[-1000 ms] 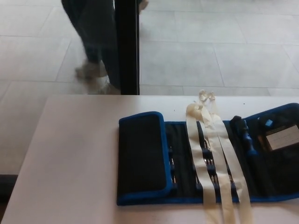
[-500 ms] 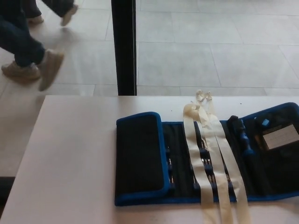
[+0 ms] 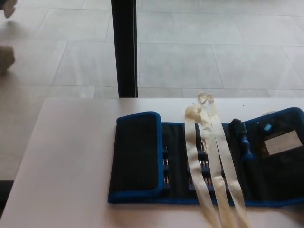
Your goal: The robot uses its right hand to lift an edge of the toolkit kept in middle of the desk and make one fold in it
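Gone from the floor beyond the desk is nearly all of the walking person: only a blurred shoe (image 3: 5, 59) shows at the 10 o'clock edge, where half a second ago legs and both shoes were in plain sight. The toolkit has also shifted a little on the desk; whatever else looks shifted is just the camera drifting a little.

The toolkit (image 3: 204, 161), a black roll-up pouch edged in blue, lies on the pale desk (image 3: 71, 161) right of centre, running out of view at 3 o'clock. Its left end is already folded over as a flap (image 3: 135, 156), lying flat on the tool slots. Three cream ribbons (image 3: 213, 161) cross the open middle from a knot at the far edge down past the near edge at 6 o'clock. A blue-handled tool (image 3: 244, 142) and a white label (image 3: 282, 141) sit toward the right.

Bare desk stretches wide from 7 to 10 o'clock, with a narrower strip along the far edge. A black post (image 3: 124, 47) stands behind at 12 o'clock.

Neither robot hand is anywhere to be seen.
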You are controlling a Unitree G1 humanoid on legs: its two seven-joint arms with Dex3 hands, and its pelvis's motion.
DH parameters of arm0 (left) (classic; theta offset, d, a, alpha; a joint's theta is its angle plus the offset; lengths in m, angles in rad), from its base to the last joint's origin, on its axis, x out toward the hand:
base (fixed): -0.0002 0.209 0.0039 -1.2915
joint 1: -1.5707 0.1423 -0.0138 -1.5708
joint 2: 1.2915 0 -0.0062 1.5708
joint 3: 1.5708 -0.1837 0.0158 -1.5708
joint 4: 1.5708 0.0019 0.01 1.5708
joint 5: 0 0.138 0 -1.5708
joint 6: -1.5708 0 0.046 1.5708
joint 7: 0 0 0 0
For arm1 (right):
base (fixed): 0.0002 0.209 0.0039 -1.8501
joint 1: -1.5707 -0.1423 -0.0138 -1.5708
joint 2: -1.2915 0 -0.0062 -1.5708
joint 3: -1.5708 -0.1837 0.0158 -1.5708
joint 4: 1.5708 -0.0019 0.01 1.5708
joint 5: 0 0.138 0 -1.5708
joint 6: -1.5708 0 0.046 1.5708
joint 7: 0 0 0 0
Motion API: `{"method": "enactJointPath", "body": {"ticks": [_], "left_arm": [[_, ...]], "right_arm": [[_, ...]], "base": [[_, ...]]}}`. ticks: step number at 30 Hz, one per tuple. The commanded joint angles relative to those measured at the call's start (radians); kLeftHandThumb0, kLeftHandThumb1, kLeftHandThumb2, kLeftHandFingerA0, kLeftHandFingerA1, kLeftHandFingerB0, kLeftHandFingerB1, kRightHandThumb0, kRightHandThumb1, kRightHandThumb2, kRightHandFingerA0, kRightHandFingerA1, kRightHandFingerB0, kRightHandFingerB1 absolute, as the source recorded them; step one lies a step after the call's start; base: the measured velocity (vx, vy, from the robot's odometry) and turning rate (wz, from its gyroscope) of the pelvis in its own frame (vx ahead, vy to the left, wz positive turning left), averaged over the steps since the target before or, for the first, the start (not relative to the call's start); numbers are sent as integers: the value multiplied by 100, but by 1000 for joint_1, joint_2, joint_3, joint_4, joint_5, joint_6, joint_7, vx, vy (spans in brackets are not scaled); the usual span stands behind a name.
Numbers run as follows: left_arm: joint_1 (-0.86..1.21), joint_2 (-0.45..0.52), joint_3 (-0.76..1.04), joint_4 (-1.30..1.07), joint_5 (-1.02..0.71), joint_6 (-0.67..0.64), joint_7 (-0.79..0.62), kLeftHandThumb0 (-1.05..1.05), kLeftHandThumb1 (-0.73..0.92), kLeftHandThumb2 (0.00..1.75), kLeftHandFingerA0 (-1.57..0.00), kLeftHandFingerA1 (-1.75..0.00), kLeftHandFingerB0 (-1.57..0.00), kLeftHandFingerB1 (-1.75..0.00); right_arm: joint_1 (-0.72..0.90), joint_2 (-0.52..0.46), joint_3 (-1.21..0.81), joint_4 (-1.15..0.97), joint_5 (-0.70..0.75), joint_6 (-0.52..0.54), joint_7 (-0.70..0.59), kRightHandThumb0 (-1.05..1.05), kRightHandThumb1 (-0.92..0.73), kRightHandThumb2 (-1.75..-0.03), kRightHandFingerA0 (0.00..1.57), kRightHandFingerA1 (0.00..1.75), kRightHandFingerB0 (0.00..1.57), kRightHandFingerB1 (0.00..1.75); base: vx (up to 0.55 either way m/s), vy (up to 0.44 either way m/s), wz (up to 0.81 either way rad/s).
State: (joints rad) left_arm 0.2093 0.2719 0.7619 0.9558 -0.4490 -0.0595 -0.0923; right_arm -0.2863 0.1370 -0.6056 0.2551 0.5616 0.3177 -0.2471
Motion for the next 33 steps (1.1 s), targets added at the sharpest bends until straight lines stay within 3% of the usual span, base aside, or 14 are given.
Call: {"method": "enactJointPath", "body": {"ticks": [1,2,5,6,7,8,10,11,22,23,25,28,30,33], "left_arm": [[-1,22,0,-4,-8,-4,31,-95,86,94,-43,-55,-29,-44],[2,20,-2,-13,-7,2,35,-93,92,89,-45,-54,-31,-44],[3,23,-5,-10,-6,4,37,-92,92,90,-45,-56,-28,-43],[8,18,-4,-25,-9,6,40,-91,90,126,-44,-63,-29,-53],[13,14,-5,-38,-9,9,43,-92,92,88,-43,-57,-28,-45],[6,23,-7,-13,-4,0,38,-95,92,86,-46,-56,-31,-43],[8,26,-5,-9,-8,-2,35,-94,92,82,-46,-56,-32,-43],[12,22,-2,-13,-12,-3,30,-91,92,88,-45,-56,-28,-43],[11,22,-21,0,-1,-14,21,-94,91,89,-43,-53,-29,-42],[10,21,-23,-5,-1,-13,24,-93,92,88,-43,-53,-29,-42],[10,20,-21,-21,-8,-2,36,-92,92,87,-45,-55,-32,-43],[15,17,-17,-50,-15,12,43,-92,92,87,-44,-54,-31,-43],[14,23,-22,-55,-6,13,50,-92,92,90,-43,-57,-27,-42],[7,32,-25,-48,-2,11,54,-92,92,90,-42,-54,-30,-43]], "right_arm": [[51,60,22,-78,53,59,-48,-73,-72,-104,27,59,13,49],[53,61,30,-101,54,67,-54,-72,-90,-67,34,55,20,39],[64,53,70,-195,52,104,-57,-71,-89,-67,36,52,19,37],[64,46,84,-215,43,112,-65,-71,-88,-66,39,50,22,37],[68,37,100,-238,37,115,-54,-70,-88,-66,38,50,21,38],[73,14,124,-283,41,126,-23,-71,-71,-101,31,57,12,46],[77,9,139,-300,43,128,-21,-69,-71,-98,30,56,14,46],[79,3,150,-326,40,130,-22,-69,-69,-96,32,56,17,47],[157,-110,352,-492,-48,54,132,-72,-69,-98,32,59,19,50],[165,-118,365,-503,-55,63,133,-71,-83,-66,39,55,23,42],[202,-142,418,-519,-84,109,137,-69,-85,-67,43,56,26,43],[229,-204,469,-466,-135,102,182,-71,-84,-67,41,57,27,44],[257,-307,528,-399,-196,124,242,-68,-87,-67,36,54,23,43],[257,-362,557,-306,-232,129,240,-64,-88,-66,37,56,26,44]], "base": [[0,0,0],[0,0,0],[0,0,0],[0,0,0],[0,0,0],[0,0,0],[0,0,0],[0,0,0],[0,0,0],[0,0,0],[0,0,0],[0,0,0],[0,0,0],[0,0,0]]}}
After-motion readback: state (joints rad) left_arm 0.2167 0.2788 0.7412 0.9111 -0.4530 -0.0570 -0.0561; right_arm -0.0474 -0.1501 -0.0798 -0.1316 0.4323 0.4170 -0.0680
